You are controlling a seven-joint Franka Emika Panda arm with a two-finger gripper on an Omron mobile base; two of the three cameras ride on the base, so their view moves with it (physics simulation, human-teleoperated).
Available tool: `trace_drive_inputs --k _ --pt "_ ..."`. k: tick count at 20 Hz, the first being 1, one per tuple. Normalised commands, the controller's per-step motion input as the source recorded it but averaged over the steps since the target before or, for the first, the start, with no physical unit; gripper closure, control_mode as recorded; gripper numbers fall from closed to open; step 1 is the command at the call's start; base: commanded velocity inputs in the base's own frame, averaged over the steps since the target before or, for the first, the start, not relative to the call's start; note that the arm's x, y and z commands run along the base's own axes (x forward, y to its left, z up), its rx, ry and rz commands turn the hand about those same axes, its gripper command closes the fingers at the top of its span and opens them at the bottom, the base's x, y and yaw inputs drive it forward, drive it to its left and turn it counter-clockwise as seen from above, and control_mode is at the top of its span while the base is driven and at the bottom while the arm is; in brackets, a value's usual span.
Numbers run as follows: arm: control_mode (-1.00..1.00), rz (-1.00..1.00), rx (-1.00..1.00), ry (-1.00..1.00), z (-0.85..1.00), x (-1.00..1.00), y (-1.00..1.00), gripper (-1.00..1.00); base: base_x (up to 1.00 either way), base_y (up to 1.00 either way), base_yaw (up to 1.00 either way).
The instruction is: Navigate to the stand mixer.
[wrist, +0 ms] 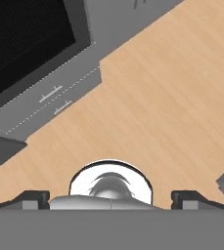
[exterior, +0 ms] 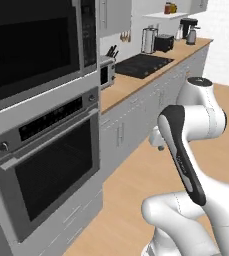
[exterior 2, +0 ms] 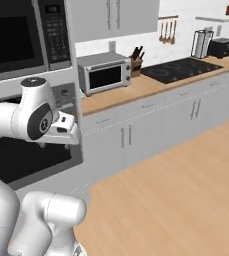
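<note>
Gripper (wrist: 111, 199) fingers sit wide apart at the bottom of the hand view, released and holding nothing, pointing down at the light wooden floor (wrist: 167, 97) just off the drawer (wrist: 50, 97) beneath the wall oven (exterior: 51, 160).

Whether the stand mixer is in sight cannot be told for certain. At the far end of the counter (exterior: 136, 87) stands a dark-topped appliance (exterior: 188, 29) with a shiny grey lower part, too small to say whether it is the mixer, and its shape and finish cannot be made out. It is well apart from the arm.

Nearer along that counter come a black toaster (exterior: 163, 42), then, just beside it, a tall steel canister (exterior: 148, 40) whose contents are hidden. Above, a wall shelf carries jars (exterior: 170, 7) that look red and orange. A black cooktop (exterior 2: 181, 70) lies flat in the counter. A knife block (exterior 2: 136, 60) holds several dark-handled knives, next to a grey toaster oven (exterior 2: 106, 72). Utensils (exterior 2: 166, 30) hang on the wall behind. A microwave (exterior: 31, 45) sits above the wall oven.
</note>
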Motion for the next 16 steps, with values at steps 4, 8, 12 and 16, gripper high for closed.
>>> trace_drive_inputs --k 4,8,12,16 --pt "1.00 0.00 0.00 0.00 0.00 0.00 0.00 -1.00 0.50 -0.59 -0.38" --pt "1.00 0.00 0.00 0.00 0.00 0.00 0.00 -1.00 0.91 -0.38 -0.29" --pt "1.00 0.00 0.00 0.00 0.00 0.00 0.00 -1.00 1.00 -0.02 -0.16" --pt "1.00 0.00 0.00 0.00 0.00 0.00 0.00 -1.00 1.00 0.00 -0.13"
